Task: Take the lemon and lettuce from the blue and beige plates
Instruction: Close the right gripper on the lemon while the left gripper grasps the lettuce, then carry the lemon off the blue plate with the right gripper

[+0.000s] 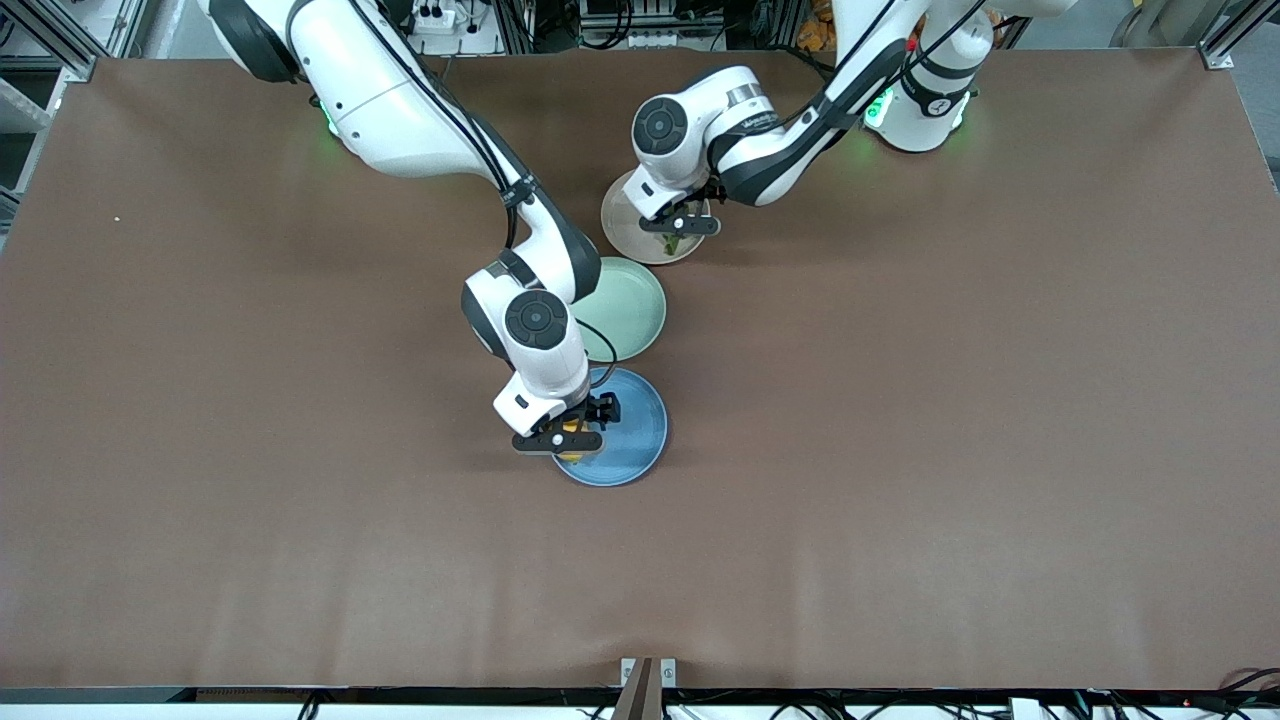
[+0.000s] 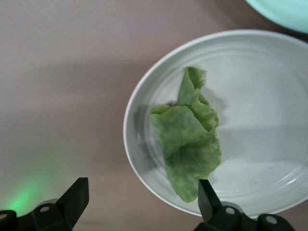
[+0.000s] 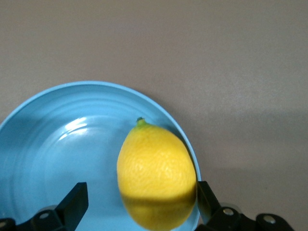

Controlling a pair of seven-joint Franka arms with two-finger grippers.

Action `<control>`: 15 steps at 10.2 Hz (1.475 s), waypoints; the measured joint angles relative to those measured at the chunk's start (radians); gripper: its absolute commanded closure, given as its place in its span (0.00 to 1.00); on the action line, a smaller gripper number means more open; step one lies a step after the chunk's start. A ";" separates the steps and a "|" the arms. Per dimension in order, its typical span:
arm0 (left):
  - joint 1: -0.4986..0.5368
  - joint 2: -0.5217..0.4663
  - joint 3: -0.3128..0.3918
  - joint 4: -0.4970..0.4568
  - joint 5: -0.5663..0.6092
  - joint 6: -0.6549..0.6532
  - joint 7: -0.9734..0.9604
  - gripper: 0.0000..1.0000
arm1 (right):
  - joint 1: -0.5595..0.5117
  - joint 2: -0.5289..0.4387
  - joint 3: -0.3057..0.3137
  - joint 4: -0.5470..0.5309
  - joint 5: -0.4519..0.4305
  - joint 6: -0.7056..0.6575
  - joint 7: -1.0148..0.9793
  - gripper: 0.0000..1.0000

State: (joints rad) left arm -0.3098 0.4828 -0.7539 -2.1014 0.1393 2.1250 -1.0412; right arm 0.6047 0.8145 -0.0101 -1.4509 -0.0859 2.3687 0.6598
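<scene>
Lemon [image 3: 156, 175], bright yellow and oval, is lying on its side near the rim of the blue plate [image 3: 57, 139], its nubbed end pointing toward the near edge of the tabletop [image 1: 960, 420]. Right tool [image 1: 572, 430] is hanging just over it with its fingers spread, one to each flank of the fruit and neither pressing in, a stance that appears chosen so the two pads can close across the short width. Lettuce [image 2: 187, 134], a wrinkled green leaf folded over itself, is resting on the beige plate [image 2: 269, 96], which is sitting farther from the front camera than the other plates and toward the left arm's end of the tabletop. Left tool [image 1: 682, 224] is hovering over this plate, likewise released; in the left wrist view one finger is showing over the leaf's edge and the other over bare tabletop outside the rim, so the straddle looks off-centre and may call for a small shift before closing. Mint-green plate [image 1: 628, 306] is lying between the two task plates, carrying nothing visible. Both items are sitting unlifted on their plates, so by this evidence the picking has not yet been done for either.
</scene>
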 measured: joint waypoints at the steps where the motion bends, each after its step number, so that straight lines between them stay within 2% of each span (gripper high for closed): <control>1: -0.009 0.015 0.000 0.001 0.000 0.017 -0.010 0.00 | 0.000 0.008 -0.005 0.000 -0.001 0.010 0.000 0.09; 3: -0.030 0.040 0.002 0.002 0.001 0.056 -0.039 0.00 | 0.000 0.013 -0.009 0.001 -0.004 0.014 -0.001 0.74; 4: -0.037 0.048 0.003 0.002 0.001 0.077 -0.047 0.00 | 0.000 0.013 -0.011 0.002 -0.007 0.014 -0.001 0.96; 5: -0.039 0.056 0.004 0.004 0.001 0.095 -0.051 0.00 | -0.001 0.013 -0.014 0.005 -0.007 0.014 -0.001 1.00; 8: -0.039 0.073 0.011 0.006 0.013 0.109 -0.052 0.00 | -0.006 0.013 -0.017 0.020 -0.009 0.004 -0.030 1.00; 9: -0.039 0.079 0.016 0.007 0.025 0.109 -0.053 0.00 | -0.010 0.013 -0.019 0.032 -0.009 -0.033 -0.062 1.00; 12: -0.057 0.110 0.037 0.024 0.034 0.114 -0.053 0.00 | -0.068 -0.010 -0.022 0.128 -0.009 -0.259 -0.197 1.00; 15: -0.125 0.133 0.095 0.049 0.035 0.114 -0.056 0.00 | -0.163 -0.083 -0.022 0.146 -0.008 -0.358 -0.366 1.00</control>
State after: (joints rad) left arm -0.4348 0.6155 -0.6590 -2.0528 0.1738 2.2392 -1.0972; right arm 0.4420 0.7314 -0.0319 -1.3045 -0.0943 2.0105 0.2937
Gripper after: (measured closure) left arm 0.000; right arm 0.326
